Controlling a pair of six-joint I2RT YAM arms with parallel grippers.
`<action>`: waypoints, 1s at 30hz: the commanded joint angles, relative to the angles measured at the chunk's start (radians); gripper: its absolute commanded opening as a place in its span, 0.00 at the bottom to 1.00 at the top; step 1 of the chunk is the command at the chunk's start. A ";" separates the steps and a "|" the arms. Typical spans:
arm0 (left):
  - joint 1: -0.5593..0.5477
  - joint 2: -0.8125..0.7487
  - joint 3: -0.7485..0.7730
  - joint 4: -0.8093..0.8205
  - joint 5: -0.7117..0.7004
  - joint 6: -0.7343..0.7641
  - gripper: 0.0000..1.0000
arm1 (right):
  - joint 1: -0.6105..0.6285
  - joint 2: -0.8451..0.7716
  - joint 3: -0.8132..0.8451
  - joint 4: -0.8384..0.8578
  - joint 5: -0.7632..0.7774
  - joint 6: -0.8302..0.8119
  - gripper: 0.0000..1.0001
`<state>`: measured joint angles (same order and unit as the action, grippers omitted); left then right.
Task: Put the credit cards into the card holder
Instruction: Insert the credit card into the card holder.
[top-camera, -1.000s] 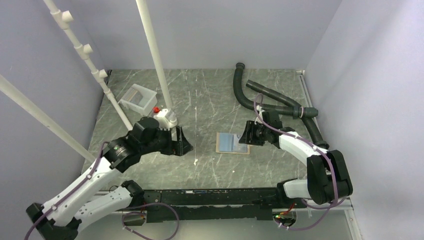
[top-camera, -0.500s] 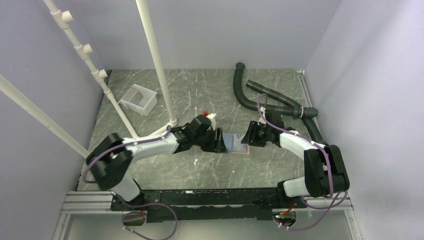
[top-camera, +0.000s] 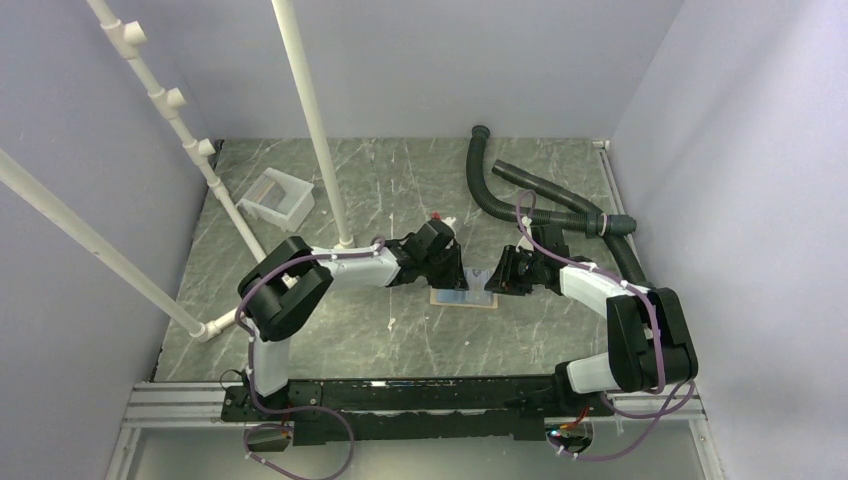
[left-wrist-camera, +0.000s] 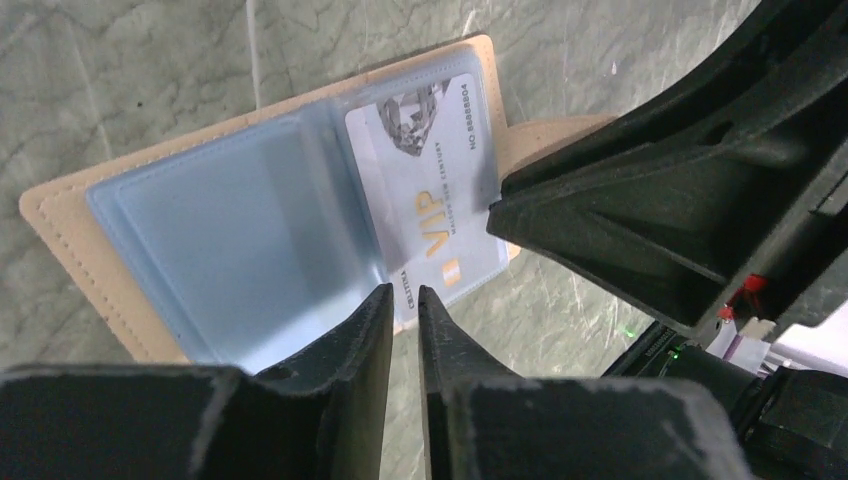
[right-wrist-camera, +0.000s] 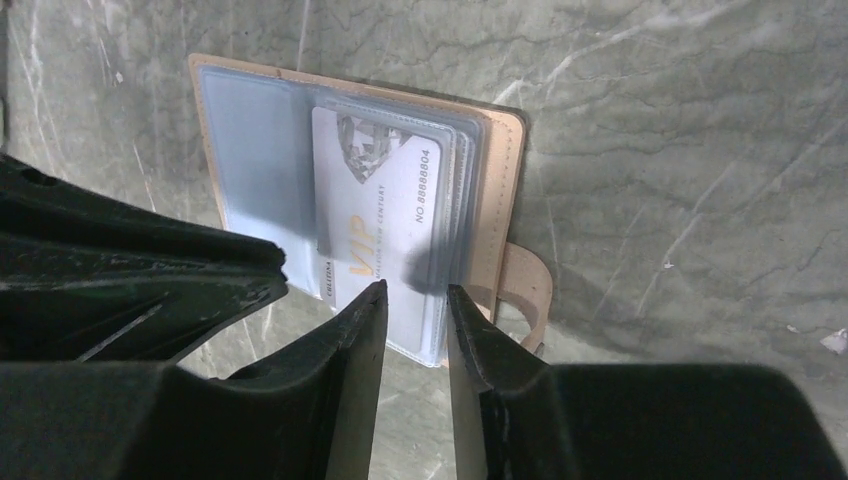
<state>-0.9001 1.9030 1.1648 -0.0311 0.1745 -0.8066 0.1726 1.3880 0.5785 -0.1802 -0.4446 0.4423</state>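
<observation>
The card holder (top-camera: 455, 297) lies open on the table, tan outside (right-wrist-camera: 497, 200), with pale blue sleeves (left-wrist-camera: 230, 230) inside. A silver-grey VIP credit card (left-wrist-camera: 430, 190) (right-wrist-camera: 375, 200) sits in the right-hand sleeves, and the snap tab (right-wrist-camera: 525, 285) sticks out beyond. My left gripper (left-wrist-camera: 404, 292) (top-camera: 462, 283) hovers over the card's near edge, all but shut, with only a thin slit and nothing in it. My right gripper (right-wrist-camera: 415, 292) (top-camera: 492, 283) faces it from the right, open a little, its tips over the sleeves' lower edge. No other cards show.
A white open tray (top-camera: 277, 197) stands at the back left. White pipes (top-camera: 310, 120) rise and slant across the left side. Dark corrugated hoses (top-camera: 540, 200) lie at the back right. Lilac walls close the table on three sides.
My left arm swung right from beside the pipe foot to the card holder, and its jaws narrowed from wide to almost together. The right gripper stayed at the holder and narrowed too.
</observation>
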 joint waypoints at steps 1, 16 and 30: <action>-0.003 0.027 0.043 -0.015 -0.010 -0.002 0.17 | -0.002 0.001 0.006 0.042 -0.024 0.003 0.30; -0.002 0.102 0.102 0.012 0.051 0.017 0.05 | -0.003 0.029 0.004 0.059 -0.057 0.007 0.27; 0.004 0.016 0.134 -0.123 0.095 0.062 0.32 | -0.005 -0.020 0.009 0.015 0.039 0.001 0.31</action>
<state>-0.9009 2.0407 1.3319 -0.1375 0.2207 -0.7616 0.1539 1.4048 0.5766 -0.1432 -0.4526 0.4465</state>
